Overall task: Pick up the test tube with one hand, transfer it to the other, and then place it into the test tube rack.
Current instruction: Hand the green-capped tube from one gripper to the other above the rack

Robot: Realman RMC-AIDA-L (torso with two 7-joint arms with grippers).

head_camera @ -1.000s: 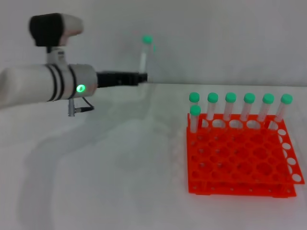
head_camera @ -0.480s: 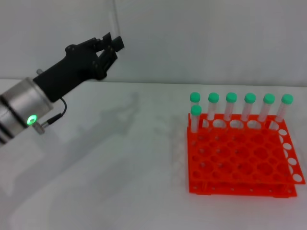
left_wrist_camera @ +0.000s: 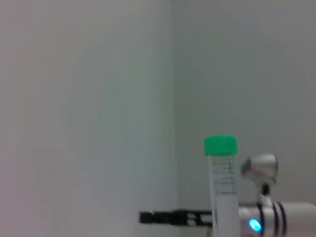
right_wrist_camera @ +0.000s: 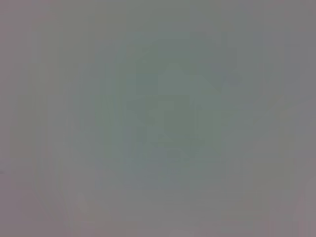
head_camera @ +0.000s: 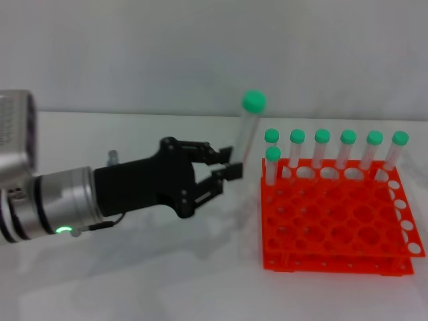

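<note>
The worktop is white and wide. On it, to the right, sits the orange rack with many round holes. Seven tubes with green caps stand in the rack's far holes.

The left gripper reaches in from the left, just beside the rack. It is black, on a silver arm with a green light. Its fingers are clamped on the low end of the tube. The tube stands almost straight up, leaning a little, with its green cap at the top. It is up in the air, near the rack's left edge, not in any hole.

In the left wrist view the tube shows again, and the right gripper pokes out far behind it, on an arm with a blue light. I cannot tell if that gripper is apart or together.

The tube looks light, stiff and smooth, so it may slip. The other gripper should probably take it around the bare middle, below the cap, and squeeze softly.
</note>
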